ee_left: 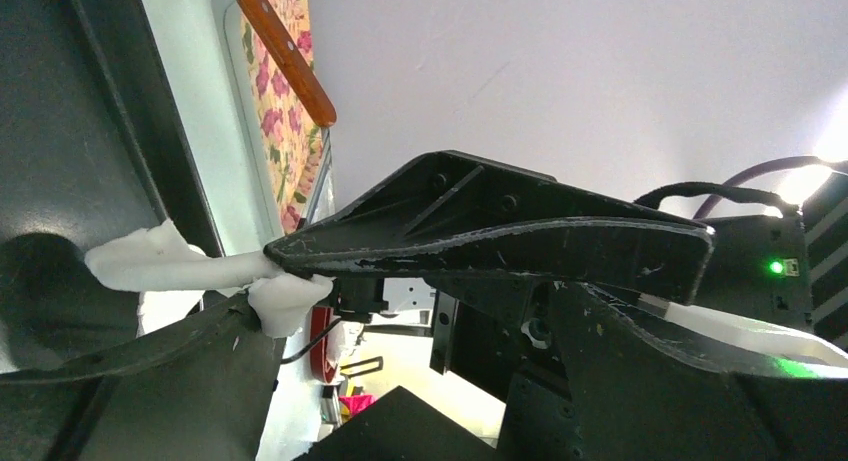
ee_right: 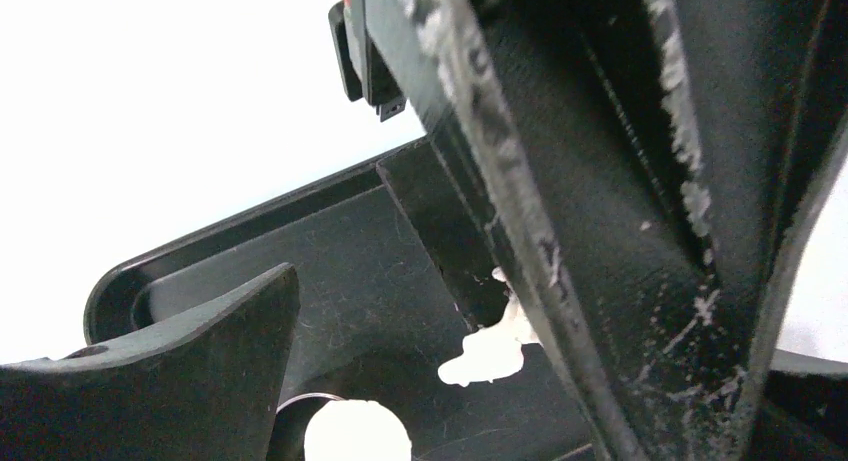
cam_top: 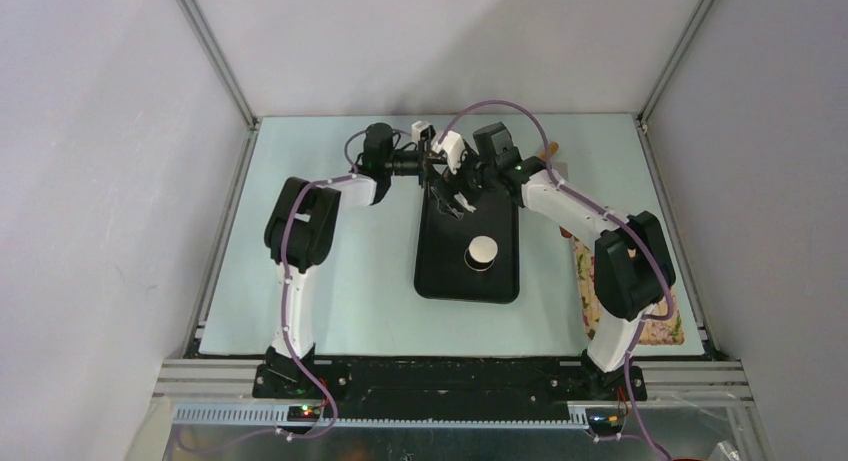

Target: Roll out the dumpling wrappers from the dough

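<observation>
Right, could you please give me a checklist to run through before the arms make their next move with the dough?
1. Left gripper open: ok, jaws stand wide.
2. Right gripper open: ok, jaws wide.
3. Dough free of the fingers: not ok; it is stretched and sticks to a black fingertip, and smears coat the right fingers.
4. Dough resting flat on the black tray: not ok; it hangs from the fingers.
5. Steel cup out of the way: ok; it stands mid-tray, apart from both grippers.
6. Rolling tool in hand: not ok; there is none in either gripper.
</observation>
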Motion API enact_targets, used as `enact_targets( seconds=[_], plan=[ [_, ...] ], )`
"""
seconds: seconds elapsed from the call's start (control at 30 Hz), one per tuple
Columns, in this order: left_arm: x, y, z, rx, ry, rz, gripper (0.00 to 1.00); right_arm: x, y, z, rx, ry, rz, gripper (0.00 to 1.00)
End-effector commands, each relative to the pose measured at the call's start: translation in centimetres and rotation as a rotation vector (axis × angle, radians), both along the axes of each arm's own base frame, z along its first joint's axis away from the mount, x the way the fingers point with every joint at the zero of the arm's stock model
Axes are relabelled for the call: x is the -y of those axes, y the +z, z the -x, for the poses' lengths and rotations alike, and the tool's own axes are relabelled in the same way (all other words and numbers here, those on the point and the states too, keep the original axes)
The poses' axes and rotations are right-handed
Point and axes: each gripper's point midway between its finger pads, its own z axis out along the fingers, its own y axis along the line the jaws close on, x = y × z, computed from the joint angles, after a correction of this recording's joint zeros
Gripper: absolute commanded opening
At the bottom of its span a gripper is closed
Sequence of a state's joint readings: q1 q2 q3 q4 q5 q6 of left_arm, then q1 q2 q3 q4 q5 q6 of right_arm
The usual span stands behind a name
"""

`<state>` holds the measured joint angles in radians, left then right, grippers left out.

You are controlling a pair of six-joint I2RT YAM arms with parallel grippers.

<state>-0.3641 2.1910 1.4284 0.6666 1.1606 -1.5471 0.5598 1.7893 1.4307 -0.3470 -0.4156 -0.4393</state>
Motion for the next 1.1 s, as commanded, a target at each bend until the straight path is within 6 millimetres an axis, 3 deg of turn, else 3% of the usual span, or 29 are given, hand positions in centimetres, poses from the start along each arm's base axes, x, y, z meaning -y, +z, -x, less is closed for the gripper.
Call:
enact_targets(
  seconds=[0.0, 0.23, 0.53, 0.7, 0.83, 0.93, 0.97, 1.0, 1.03, 1.07],
  plan=[
    [-2.6, 6.6, -4.3, 0.151, 0.213, 0.092, 1.00, -0.5, -4.0, 9.1, -0.309, 0.172, 0.061, 0.99],
    [-3.9, 6.6, -5.3, 0.166, 0.256, 0.087, 1.00, 0.3, -3.1, 10.7, -0.359, 0.205, 0.049, 0.99],
    [-4.4, 4.1, -6.1, 0.155, 0.287, 0.009, 1.00, 0.9, 1.3, 11.8, -0.398, 0.236, -0.027, 0.99],
    [-4.3, 3.0, -5.8, 0.154, 0.285, -0.041, 1.00, 2.4, 6.1, 8.8, -0.379, 0.180, -0.138, 0.99],
    [-3.9, 3.0, -5.4, 0.205, 0.262, -0.062, 1.00, 4.1, 8.4, 6.6, -0.323, 0.124, -0.178, 0.99],
    [-4.1, 2.2, -5.3, 0.285, 0.243, -0.166, 1.00, 6.5, 8.2, 4.5, -0.269, -0.007, -0.129, 0.99],
    [-4.6, 1.1, -5.6, 0.349, 0.237, -0.279, 1.00, 7.5, 8.1, 3.2, -0.240, -0.069, -0.115, 0.99],
    [-5.6, -0.9, -5.1, 0.281, 0.246, -0.410, 1.00, 9.6, 7.2, 1.8, -0.198, -0.180, -0.043, 0.99],
    [-6.2, -0.3, -5.7, 0.412, 0.233, -0.467, 1.00, 10.7, 7.0, 0.6, -0.157, -0.237, -0.015, 0.99],
    [-7.0, -0.6, -5.5, 0.416, 0.238, -0.531, 1.00, 13.1, 6.0, -0.5, -0.120, -0.339, 0.062, 0.99]
  ],
)
